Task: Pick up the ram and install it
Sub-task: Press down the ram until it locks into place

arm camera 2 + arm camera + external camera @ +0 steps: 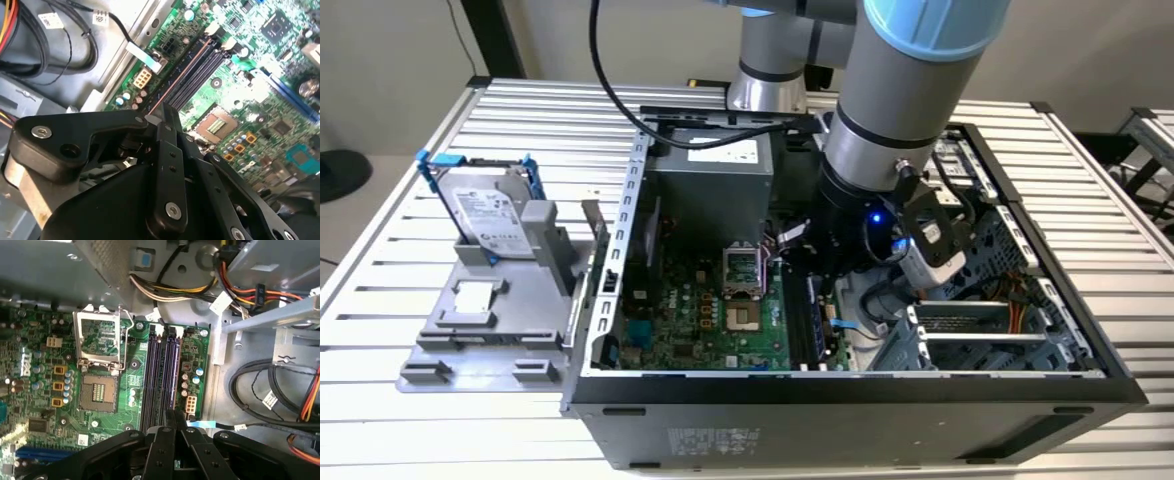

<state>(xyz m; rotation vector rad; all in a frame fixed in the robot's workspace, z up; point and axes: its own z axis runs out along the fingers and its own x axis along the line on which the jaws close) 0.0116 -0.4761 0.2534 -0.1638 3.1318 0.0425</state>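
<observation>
The hand [805, 278] reaches down inside the open computer case [854, 425], which lies on its side on the slatted tabletop [374, 330]. In both wrist views its two black fingers are drawn tight together, so the hand [175, 414] is clenched. The tips sit right at the near end of the row of long black slots [157, 380] on the green motherboard [707, 320].

The ram [182, 75] shows edge-on as a thin strip. It runs straight out from the fingertips [162, 112] along the slot in line with the hand, on the side of the row nearest the board's edge. In the first wrist view the same strip [175, 375] stretches away from the hand toward the white clips at the far end of the row. I cannot tell whether the fingers pinch its end or just press on its top edge, nor whether it is fully seated.

The square processor socket [100, 390] lies beside the slots, off to one side of the hand. Bundled cables [165, 290] cross beyond the far end of the slots.

Well away from the hand, outside the case toward the exterior view's left, a silver hard drive [487, 215] in a blue-edged frame stands on a grey holder.
</observation>
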